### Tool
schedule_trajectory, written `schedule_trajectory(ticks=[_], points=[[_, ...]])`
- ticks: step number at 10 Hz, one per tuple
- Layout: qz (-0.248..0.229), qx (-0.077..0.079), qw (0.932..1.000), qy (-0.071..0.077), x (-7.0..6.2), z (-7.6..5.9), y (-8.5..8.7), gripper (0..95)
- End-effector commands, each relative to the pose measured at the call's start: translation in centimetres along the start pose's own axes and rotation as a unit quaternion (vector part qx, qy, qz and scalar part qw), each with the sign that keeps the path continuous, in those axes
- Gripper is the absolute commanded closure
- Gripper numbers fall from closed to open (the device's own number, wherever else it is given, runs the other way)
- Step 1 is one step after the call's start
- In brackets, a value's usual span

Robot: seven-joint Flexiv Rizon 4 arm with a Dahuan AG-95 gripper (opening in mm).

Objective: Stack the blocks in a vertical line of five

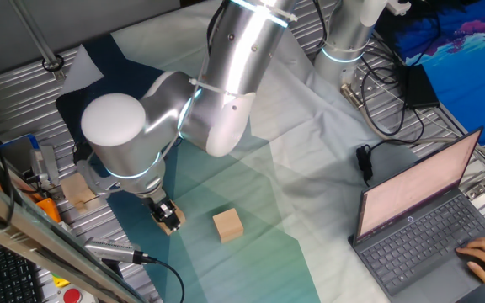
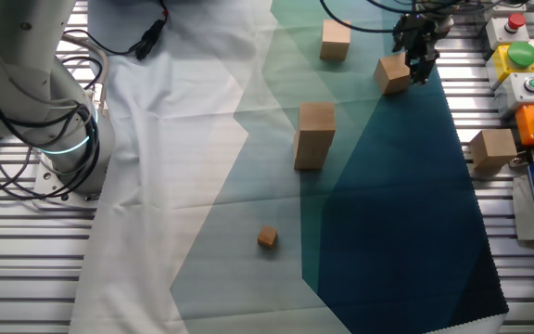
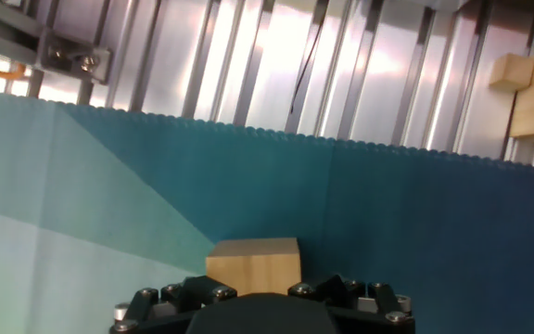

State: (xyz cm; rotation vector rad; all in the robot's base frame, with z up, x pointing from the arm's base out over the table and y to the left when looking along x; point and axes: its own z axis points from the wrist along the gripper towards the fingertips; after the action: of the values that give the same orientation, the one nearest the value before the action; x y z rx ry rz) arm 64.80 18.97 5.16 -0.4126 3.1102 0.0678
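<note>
Other fixed view, centre: a two-high stack [image 2: 314,135] stands on the cloth [image 2: 406,223]. One loose block [image 2: 336,41] lies upper centre, and another block [image 2: 392,74] sits on the cloth by the open gripper [image 2: 419,57]. At least five blocks visible. Three placements remain.

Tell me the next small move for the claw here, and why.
Probably lower the claw towards the block: the claw is open above it, and in the hand view it sits between the fingers. The stack, apparently two high, stands apart on the cloth, so once gripped the block needs height before crossing over.
</note>
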Motion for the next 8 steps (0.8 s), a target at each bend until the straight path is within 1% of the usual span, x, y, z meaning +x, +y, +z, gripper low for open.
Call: schedule_trajectory(ticks=[1,3,4,5,6,7,8], points=[[0.000,0.000,1.0000,-0.001,0.21,0.16,-0.07,19.0],[0.001,0.000,1.0000,-0.005,0.54,0.51,-0.19,19.0],[0.002,0.001,1.0000,-0.007,0.62,0.59,-0.22,38.0],[0.009,0.004,0.9999,-0.007,0.62,0.60,-0.22,38.0],[0.020,0.006,0.9998,-0.007,0.64,0.61,-0.16,57.0],[0.023,0.007,0.9997,-0.008,0.65,0.62,-0.10,57.0],[0.028,0.008,0.9995,-0.009,0.65,0.63,-0.07,76.0]])
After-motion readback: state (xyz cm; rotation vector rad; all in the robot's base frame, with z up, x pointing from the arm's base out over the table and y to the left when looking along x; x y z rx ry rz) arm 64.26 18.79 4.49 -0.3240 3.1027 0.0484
